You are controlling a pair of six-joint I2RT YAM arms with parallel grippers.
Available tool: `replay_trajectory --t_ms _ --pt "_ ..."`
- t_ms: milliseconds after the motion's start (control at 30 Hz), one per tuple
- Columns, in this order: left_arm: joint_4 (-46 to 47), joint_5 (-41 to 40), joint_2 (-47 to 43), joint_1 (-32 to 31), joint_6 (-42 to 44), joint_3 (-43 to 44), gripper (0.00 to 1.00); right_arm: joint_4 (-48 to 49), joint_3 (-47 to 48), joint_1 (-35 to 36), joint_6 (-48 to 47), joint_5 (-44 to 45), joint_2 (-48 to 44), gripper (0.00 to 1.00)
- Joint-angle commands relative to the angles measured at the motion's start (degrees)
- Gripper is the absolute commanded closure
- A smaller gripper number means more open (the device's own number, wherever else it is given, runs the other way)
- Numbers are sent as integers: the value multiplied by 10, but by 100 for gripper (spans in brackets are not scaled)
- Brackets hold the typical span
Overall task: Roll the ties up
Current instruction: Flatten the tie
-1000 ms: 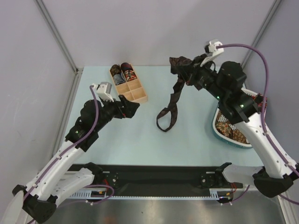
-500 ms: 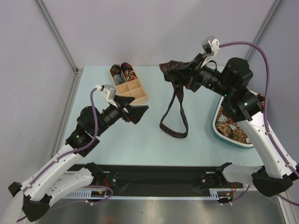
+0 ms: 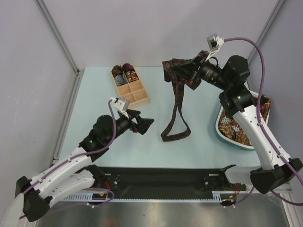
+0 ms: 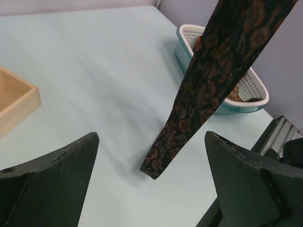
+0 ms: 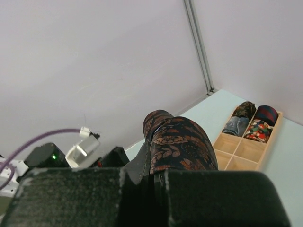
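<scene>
Maroon-brown patterned fabric necktie (image 3: 176, 106) hangs doubled from my right claw (image 3: 183, 71), jaws pressed together on its bunched top, high above the pale blue table (image 3: 203, 146). My left claw (image 3: 144, 124) hovers spread wide and empty, to the left of the hanging loop and apart from it. Four rolled ties (image 3: 124, 73) already sit in the far compartments of the light wooden compartment box (image 3: 140, 97); more patterned fabric lies in the white plastic mesh basket (image 3: 221, 128) at the right edge.

From my left wrist, the folded bottom of the necktie (image 4: 208, 80) reaches down between my open fingers (image 4: 57, 179); whether it touches the table I cannot tell. Bare surface lies all around it, with the box corner to the left and the basket beyond.

From my right wrist, fabric bulges out of my closed jaws, the box far below.

I judge this the carrying step: next the necktie needs laying out straight across the open middle, with my left claw catching the hanging loop, clear of box and basket.
</scene>
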Motion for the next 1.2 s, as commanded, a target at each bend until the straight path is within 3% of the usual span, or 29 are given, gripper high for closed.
replay_trajectory --t_ms 0,133,300,567,733,933,1167 --pt "83 7 18 -15 2 -38 0 80 12 -15 52 -41 0 100" --pt "189 87 62 -22 32 -60 0 51 47 -16 59 -48 5 100" --pt "244 83 115 -56 90 -33 0 42 69 -17 76 -59 0 100" --pt "286 -28 162 -152 140 -30 0 23 91 -20 78 -10 -15 100" --pt "250 -168 248 -203 159 23 0 24 102 -21 93 12 -22 100" --pt "197 -319 316 -209 123 88 3 3 123 -23 96 26 -24 100" --pt "119 -375 398 -208 80 168 10 0 132 -25 109 31 -33 100"
